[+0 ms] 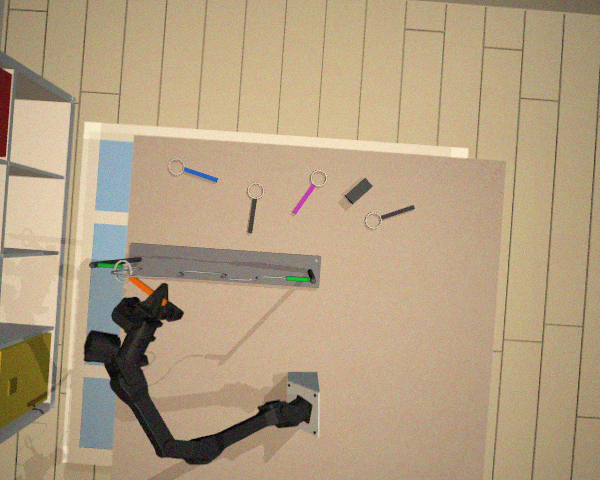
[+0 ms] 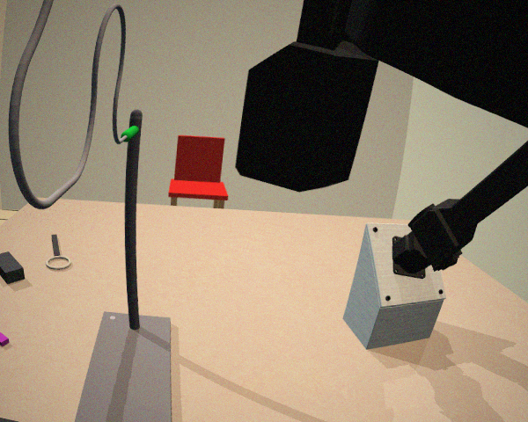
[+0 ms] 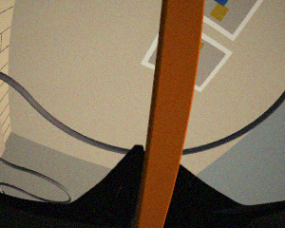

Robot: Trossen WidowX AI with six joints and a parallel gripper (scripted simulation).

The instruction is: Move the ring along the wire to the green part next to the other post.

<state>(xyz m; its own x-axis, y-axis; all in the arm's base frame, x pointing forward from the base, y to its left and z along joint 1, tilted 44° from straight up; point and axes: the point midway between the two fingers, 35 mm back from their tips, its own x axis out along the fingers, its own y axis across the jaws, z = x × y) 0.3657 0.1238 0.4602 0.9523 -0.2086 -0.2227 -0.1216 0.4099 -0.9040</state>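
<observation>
- Ring (image 1: 131, 271) sits by the inner end of the green part (image 1: 106, 265) near the left-hand post (image 1: 129, 260) in the top view, apparently around the wire (image 1: 202, 272) (image 2: 14, 113) (image 3: 62, 125); the threading is too small to confirm.
- Orange handle (image 1: 141, 286) (image 3: 173, 95) is clenched between the fingertips of the gripper (image 1: 164, 299) (image 3: 144, 154), likely so the ring can be steered without the fingers nearing the grey wire.
- The grip lies well down the handle, away from the ring, which probably buys clearance but magnifies any wrist turn at the ring.
- The handle slants from ring to gripper, keeping the arm on its base's side of the wire. In the wrist view the wire passes behind the handle; whether they touch cannot be told.
- The other green part (image 1: 297, 279) (image 2: 129, 133), by the right-hand post (image 1: 311, 275) (image 2: 131, 227), stands bare. These views alone do not settle which end is the goal.
- Tall bends in the wire call for turning the ring square to each stretch, with the wire centred; a lagging tilt could bring its rim against grey.
- Release belongs only over the goal's green part, since there contact is allowed and the ring can hang.
</observation>
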